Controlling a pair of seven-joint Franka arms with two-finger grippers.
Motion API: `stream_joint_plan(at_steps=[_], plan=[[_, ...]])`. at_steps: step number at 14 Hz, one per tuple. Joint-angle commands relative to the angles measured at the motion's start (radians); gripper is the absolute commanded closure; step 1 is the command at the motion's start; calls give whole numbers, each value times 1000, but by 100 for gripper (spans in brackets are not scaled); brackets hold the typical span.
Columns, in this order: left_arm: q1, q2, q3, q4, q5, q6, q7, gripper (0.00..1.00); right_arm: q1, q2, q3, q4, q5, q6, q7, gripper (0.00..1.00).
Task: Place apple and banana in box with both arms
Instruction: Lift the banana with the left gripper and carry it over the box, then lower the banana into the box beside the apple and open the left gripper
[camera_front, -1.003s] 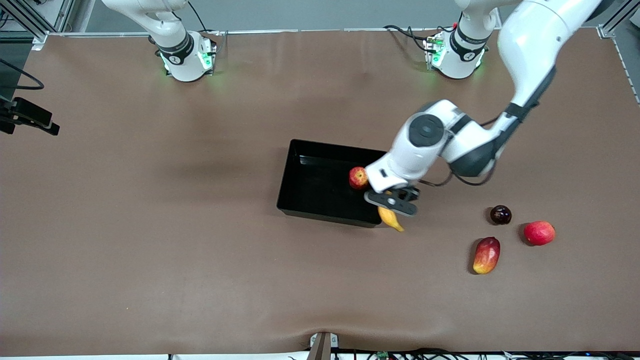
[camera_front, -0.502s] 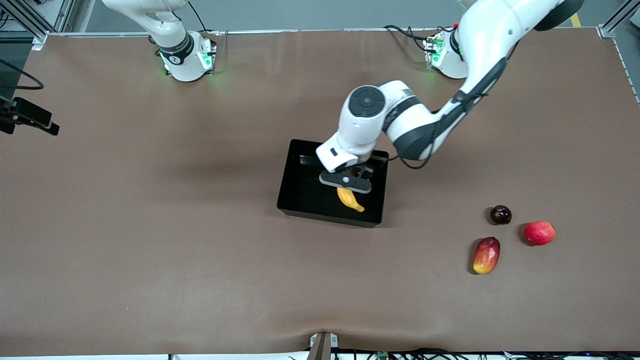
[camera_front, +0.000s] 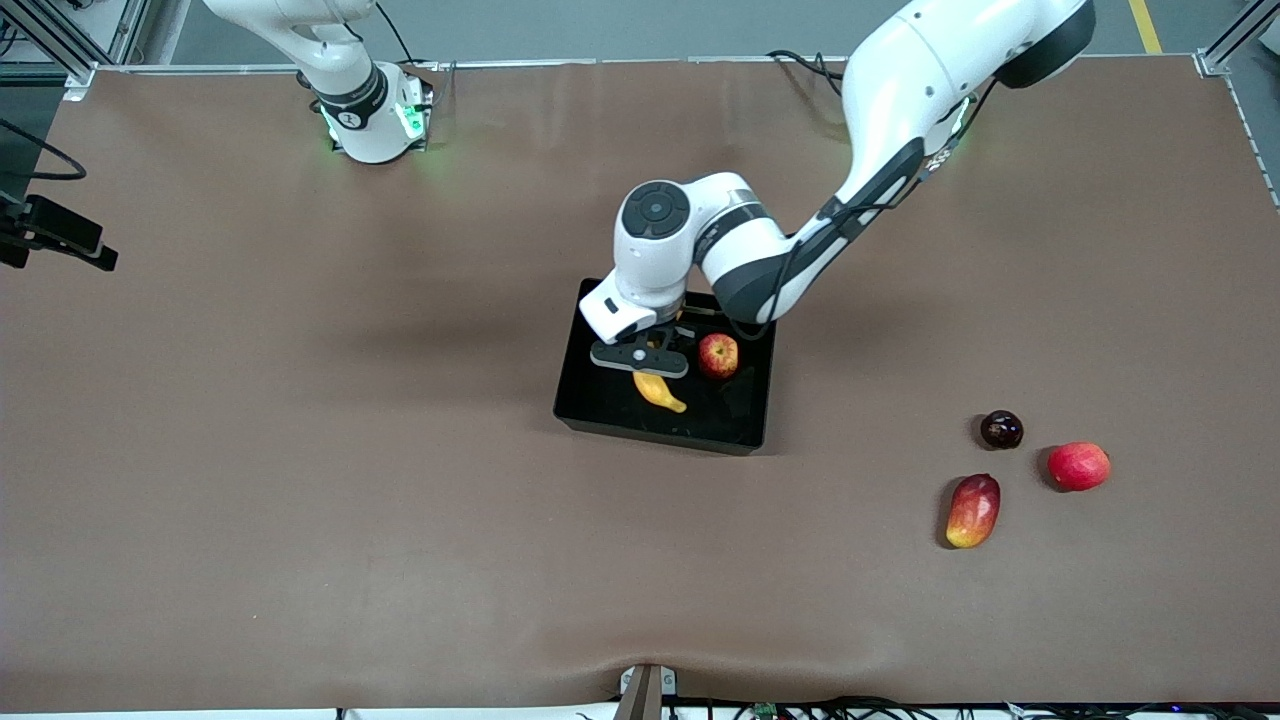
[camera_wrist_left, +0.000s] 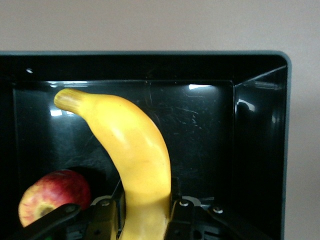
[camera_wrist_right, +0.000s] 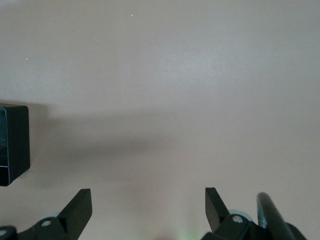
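Observation:
The black box (camera_front: 574, 398) lies at mid-table. The apple (camera_front: 718, 355) rests inside it, at the side toward the left arm's end, and also shows in the left wrist view as the apple (camera_wrist_left: 50, 196). My left gripper (camera_front: 641, 359) hangs over the box's inside, shut on the banana (camera_front: 659, 391). In the left wrist view the banana (camera_wrist_left: 136, 150) sticks out from between the jaws of the left gripper (camera_wrist_left: 145, 209), above the box floor (camera_wrist_left: 205, 130). My right gripper (camera_wrist_right: 147, 201) stands open over bare table, with a box corner (camera_wrist_right: 13, 145) at the view's edge. The right arm waits.
Three other fruits lie toward the left arm's end, nearer to the front camera than the box: a dark round fruit (camera_front: 1001, 429), a plain red round fruit (camera_front: 1078, 466) and a red-yellow mango (camera_front: 973, 510). A black device (camera_front: 62, 236) juts in at the right arm's end.
My left arm has carried the banana from the box's edge at the left arm's end to over the box's inside. The apple, hidden half a second ago, shows again. The right arm is unmoved.

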Motion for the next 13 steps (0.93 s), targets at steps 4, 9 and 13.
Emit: stream_joint_plan(at_steps=[4, 9, 13], plan=[[-114, 65, 90, 81, -3, 28, -39, 100, -15, 0, 7, 1, 21, -8, 12, 0], [-147, 99, 131, 81, -2, 74, -42, 100, -15, 0, 7, 1, 21, -8, 12, 0], [-163, 131, 155, 81, -2, 119, -43, 100, -16, 0, 7, 1, 21, -6, 12, 0]])
